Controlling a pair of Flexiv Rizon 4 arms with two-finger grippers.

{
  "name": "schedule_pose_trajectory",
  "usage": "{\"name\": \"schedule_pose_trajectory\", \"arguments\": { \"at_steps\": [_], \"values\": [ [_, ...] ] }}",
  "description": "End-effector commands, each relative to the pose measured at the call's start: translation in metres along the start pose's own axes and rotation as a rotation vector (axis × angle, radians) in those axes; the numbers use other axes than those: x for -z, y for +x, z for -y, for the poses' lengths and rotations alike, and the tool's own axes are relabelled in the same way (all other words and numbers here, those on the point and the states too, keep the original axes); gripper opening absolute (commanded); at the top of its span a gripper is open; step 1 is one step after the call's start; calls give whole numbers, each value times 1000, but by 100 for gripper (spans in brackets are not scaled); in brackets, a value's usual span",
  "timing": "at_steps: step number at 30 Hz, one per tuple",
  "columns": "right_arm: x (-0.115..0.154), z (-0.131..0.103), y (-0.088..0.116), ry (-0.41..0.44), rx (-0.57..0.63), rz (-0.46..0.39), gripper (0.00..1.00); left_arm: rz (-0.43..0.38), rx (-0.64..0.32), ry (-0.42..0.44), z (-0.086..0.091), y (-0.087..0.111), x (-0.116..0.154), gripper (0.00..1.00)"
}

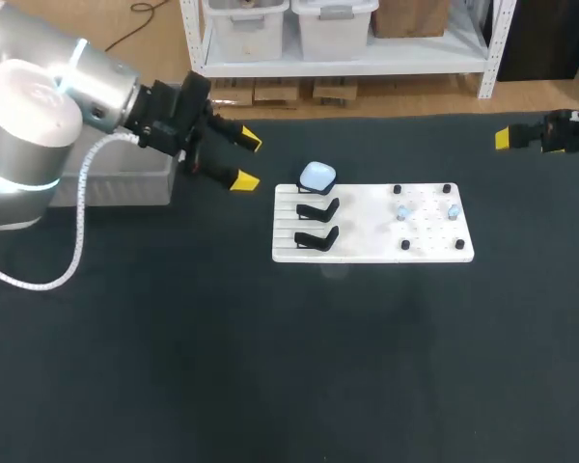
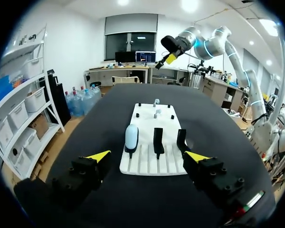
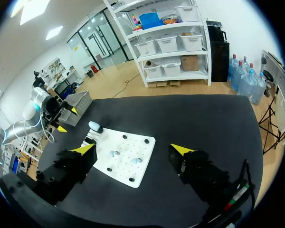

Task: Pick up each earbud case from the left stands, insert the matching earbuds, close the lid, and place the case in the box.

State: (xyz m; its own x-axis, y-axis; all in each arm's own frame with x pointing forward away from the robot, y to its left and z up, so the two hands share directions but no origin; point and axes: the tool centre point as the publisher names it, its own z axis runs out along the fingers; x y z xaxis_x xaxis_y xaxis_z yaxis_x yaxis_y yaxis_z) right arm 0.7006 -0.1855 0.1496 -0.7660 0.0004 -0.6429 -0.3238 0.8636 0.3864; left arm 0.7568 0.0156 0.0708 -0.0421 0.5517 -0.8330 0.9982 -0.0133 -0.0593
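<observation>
Left wrist view gives me my left gripper with its fingers spread wide and nothing between them. Just ahead of the tips lies the ribbed end of a white board, where three black stands rise side by side. The pale blue earbud case sits closed on one of the outer stands.

From the head view, that stand is the one nearest the table's far edge. The left gripper hangs over the table off the board's left end, apart from it, near the far left corner. A grey box rests behind the gripper at the left edge, partly hidden by the arm.

On the board's right half, two small pale earbuds stand between four black pegs.

My right gripper also has its fingers wide apart and grips nothing. Its wrist view looks down on the board's peg end from well off. In the head view I see it at the table's far right edge, well apart from the board.
</observation>
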Motion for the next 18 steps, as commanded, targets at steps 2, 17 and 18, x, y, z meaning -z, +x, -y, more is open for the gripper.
{"name": "schedule_pose_trajectory", "arguments": {
  "at_steps": [2, 17, 18],
  "values": [
    [0, 0, 0, 0, 0, 0, 100, -9, -9, 46, -14, 9, -15, 100],
    [0, 0, 0, 0, 0, 0, 100, 5, -25, 51, -40, 5, -36, 100],
    [0, 0, 0, 0, 0, 0, 100, 6, -26, 54, -40, 4, -38, 100]
  ]
}}
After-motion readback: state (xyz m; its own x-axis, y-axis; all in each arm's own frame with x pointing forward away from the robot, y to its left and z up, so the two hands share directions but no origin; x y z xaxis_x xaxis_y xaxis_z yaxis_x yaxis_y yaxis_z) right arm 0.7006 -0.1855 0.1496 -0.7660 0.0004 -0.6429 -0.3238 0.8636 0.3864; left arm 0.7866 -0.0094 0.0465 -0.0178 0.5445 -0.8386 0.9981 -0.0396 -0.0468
